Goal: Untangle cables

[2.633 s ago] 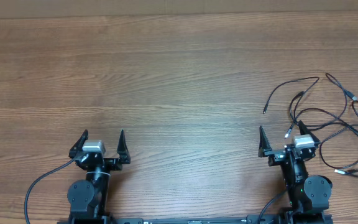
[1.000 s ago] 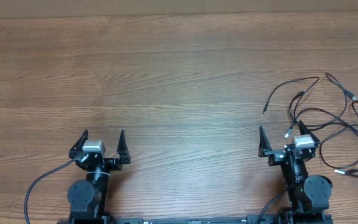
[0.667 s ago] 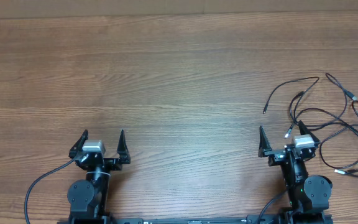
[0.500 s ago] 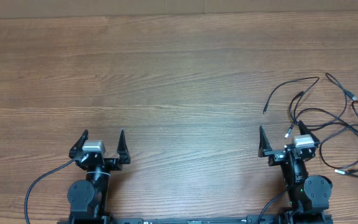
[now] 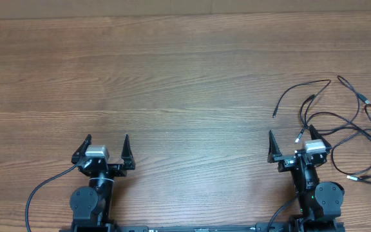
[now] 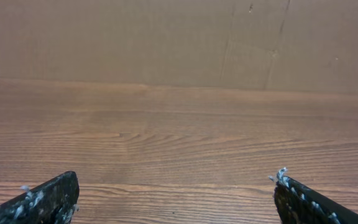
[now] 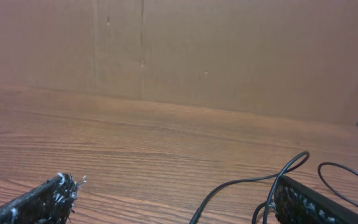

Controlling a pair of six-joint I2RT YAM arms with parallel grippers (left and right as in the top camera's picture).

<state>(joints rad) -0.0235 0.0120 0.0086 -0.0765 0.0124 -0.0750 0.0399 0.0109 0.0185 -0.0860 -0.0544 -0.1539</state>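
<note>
We see a wooden table [image 5: 172,77] from above, its far edge meeting a cardboard wall [image 6: 166,43]. Two black arms stand at the near edge, the left arm [image 5: 92,193] towards the near left corner and the right arm [image 5: 314,190] towards the near right corner. The left gripper [image 5: 107,138] has its jaws spread wide and grips nothing. The right gripper [image 5: 291,134] is likewise spread wide with nothing in its grasp. The cables [image 5: 350,122], thin black cords with small plug ends, lie in a loose, crossing tangle along the right edge. One silver-tipped plug [image 5: 298,137] shows between the right gripper's fingers, and strands show beside its right finger [image 7: 303,202]; we cannot tell whether they touch.
</note>
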